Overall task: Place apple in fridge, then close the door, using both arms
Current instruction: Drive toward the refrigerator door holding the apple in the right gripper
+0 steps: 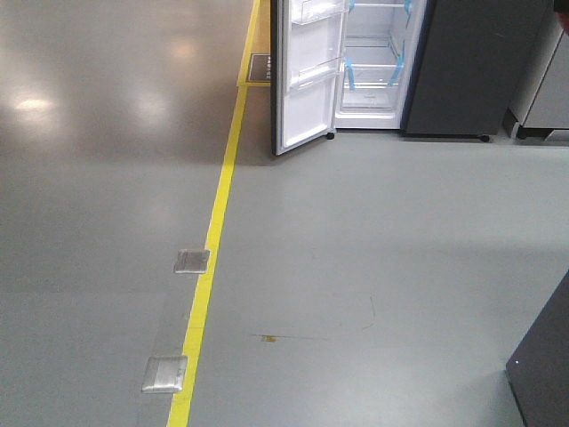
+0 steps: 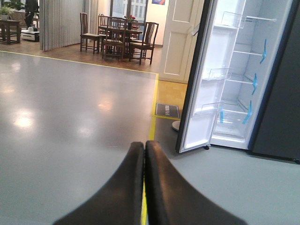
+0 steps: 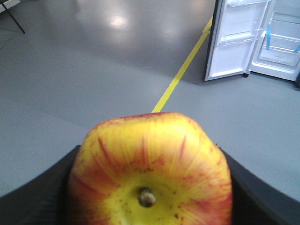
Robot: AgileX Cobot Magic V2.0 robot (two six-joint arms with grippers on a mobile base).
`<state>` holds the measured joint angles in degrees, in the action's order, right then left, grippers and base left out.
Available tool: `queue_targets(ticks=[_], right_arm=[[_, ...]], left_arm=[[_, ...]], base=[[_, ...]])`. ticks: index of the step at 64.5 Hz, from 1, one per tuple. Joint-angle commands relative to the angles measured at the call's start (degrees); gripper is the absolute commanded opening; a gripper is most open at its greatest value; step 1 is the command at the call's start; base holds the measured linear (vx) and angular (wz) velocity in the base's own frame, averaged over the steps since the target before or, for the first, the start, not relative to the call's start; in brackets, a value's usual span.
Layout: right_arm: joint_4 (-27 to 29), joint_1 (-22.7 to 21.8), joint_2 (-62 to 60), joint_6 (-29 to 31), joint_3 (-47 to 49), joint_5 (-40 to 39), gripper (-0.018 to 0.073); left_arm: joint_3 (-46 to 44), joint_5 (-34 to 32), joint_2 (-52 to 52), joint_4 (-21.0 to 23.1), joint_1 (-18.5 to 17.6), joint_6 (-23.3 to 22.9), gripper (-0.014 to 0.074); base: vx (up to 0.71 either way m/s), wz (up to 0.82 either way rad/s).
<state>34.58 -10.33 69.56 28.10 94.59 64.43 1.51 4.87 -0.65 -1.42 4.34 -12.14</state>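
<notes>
The apple (image 3: 150,168), yellow with red streaks and its stem facing the camera, fills the bottom of the right wrist view, held between the black fingers (image 3: 33,197) of my right gripper (image 3: 150,187). My left gripper (image 2: 144,150) is shut and holds nothing; its tips press together above the yellow floor line. Across the floor stands the dark grey fridge (image 1: 471,71) with its white inside and blue tape strips (image 1: 396,62) showing. Its door (image 1: 307,80) is swung wide open to the left, clear bins on its white inner face. In both wrist views the fridge (image 2: 276,117) (image 3: 281,42) is far ahead.
A yellow line (image 1: 209,258) runs along the grey floor towards the door, with two metal floor plates (image 1: 191,261) beside it. A grey cabinet (image 1: 547,98) stands right of the fridge. A dark object (image 1: 544,365) juts in at the lower right. Wooden chairs and a table (image 2: 117,40) stand far back left.
</notes>
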Motion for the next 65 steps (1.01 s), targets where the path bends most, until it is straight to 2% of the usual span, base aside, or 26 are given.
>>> queue_targets(ticks=[1,65], right_arm=[[2.11,-0.34,-1.08,0.51,1.69,-3.78,0.0013],[2.11,-0.34,-1.08,0.51,1.69,-3.97,0.0013]], left_arm=[[1.59,-4.19,-0.79,0.08,-0.34,-0.20,-0.0006],[1.59,-4.19,-0.79,0.08,-0.34,-0.20,-0.0006]], base=[[0.22,-0.07],[0.22,-0.05]])
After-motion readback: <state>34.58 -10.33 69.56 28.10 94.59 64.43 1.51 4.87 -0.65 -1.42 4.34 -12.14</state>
